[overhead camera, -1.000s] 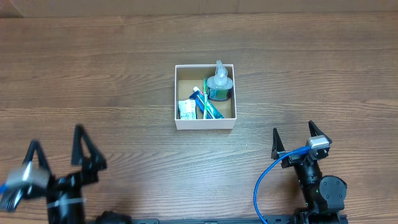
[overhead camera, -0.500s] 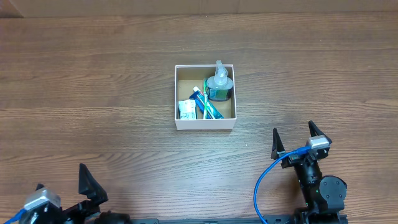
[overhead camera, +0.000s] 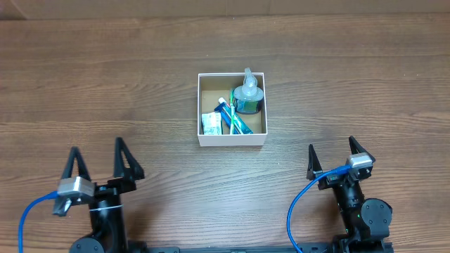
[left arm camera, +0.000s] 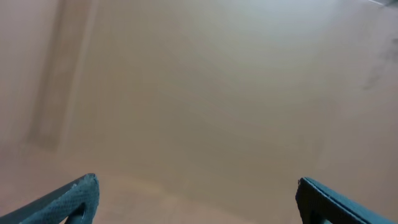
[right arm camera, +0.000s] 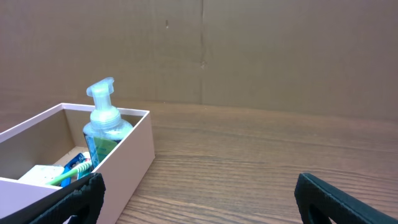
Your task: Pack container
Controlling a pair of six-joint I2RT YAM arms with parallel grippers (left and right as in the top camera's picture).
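While the left end effector [overhead camera: 96, 147] at 7 o'clock and the right end effector [overhead camera: 331, 145] at 5 o'clock stand wide and empty, the square white-walled, tan-floored container [overhead camera: 232, 140] sits mid brown wooden worktop [overhead camera: 105, 84]. Inside: clear teal-filled pump bottle [overhead camera: 248, 95] at 1 o'clock; green-and-blue tubes [overhead camera: 235, 121] centre; white packet [overhead camera: 210, 124] at 8 o'clock.

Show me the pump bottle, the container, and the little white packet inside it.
pump bottle [overhead camera: 248, 90]: overhead view, its clear pump head.
container [overhead camera: 232, 140]: overhead view, its near white wall.
white packet [overhead camera: 210, 124]: overhead view, its top face.
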